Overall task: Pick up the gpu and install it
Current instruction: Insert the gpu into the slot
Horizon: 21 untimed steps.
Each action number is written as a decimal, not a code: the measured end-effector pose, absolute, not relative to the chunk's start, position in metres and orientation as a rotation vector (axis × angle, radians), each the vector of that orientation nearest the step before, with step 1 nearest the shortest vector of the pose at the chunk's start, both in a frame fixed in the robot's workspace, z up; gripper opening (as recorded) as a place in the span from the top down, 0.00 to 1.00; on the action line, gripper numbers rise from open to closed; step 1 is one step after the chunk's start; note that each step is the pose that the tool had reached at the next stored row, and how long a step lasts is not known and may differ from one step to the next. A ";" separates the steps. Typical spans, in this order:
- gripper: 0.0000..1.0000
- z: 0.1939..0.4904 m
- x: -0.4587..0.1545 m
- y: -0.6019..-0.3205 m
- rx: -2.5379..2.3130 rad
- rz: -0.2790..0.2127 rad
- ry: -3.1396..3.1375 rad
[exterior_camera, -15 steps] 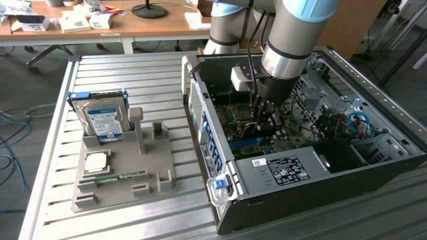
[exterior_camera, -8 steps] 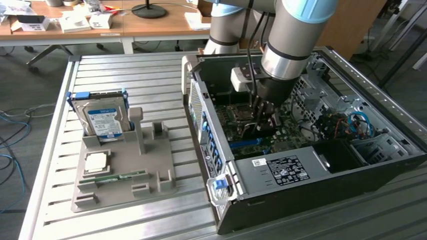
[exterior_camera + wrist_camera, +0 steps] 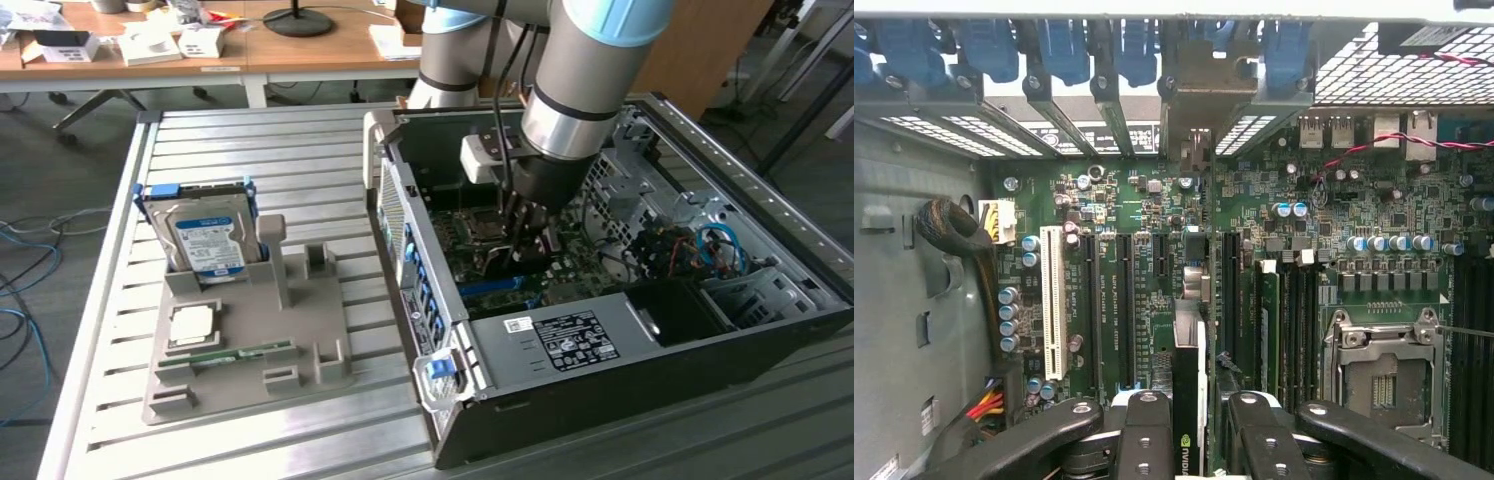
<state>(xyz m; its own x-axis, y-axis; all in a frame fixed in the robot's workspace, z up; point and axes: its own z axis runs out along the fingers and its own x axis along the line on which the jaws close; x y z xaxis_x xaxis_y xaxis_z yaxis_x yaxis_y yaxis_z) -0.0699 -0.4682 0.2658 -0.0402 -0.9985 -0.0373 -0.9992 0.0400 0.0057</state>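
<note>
Exterior view's left: grey tray (image 3: 320, 330) on slatted table (image 3: 240, 140). It holds a hard drive (image 3: 207, 240) upright at the far end, with a CPU (image 3: 191, 325) lying flat and a memory stick (image 3: 227, 353) standing on its long edge nearer.

Exterior view's right: open case (image 3: 627, 400), arm reaching down inside it. Gripper (image 3: 521, 235) is low over the motherboard (image 3: 1104, 200).

Wrist view: gripper (image 3: 1194, 425) is clamped on the gpu (image 3: 1189, 380). The card stands edge-on between the black fingers (image 3: 1144, 430), in line with the expansion slots. Its pale bracket (image 3: 1199, 95) is at the rear slot openings. Cannot tell whether the card's edge is seated in a slot or just above it.
</note>
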 end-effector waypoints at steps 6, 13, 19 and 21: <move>0.74 0.265 -0.070 -0.468 -2.160 0.047 2.249; 0.74 0.263 -0.070 -0.468 -2.160 0.047 2.249; 0.74 0.261 -0.070 -0.468 -2.160 0.047 2.249; 0.74 0.261 -0.070 -0.468 -2.160 0.047 2.249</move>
<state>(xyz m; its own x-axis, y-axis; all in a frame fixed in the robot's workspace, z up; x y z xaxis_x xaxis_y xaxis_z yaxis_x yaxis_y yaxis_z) -0.0701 -0.4682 0.2610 -0.0403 -0.9985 -0.0370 -0.9992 0.0401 0.0058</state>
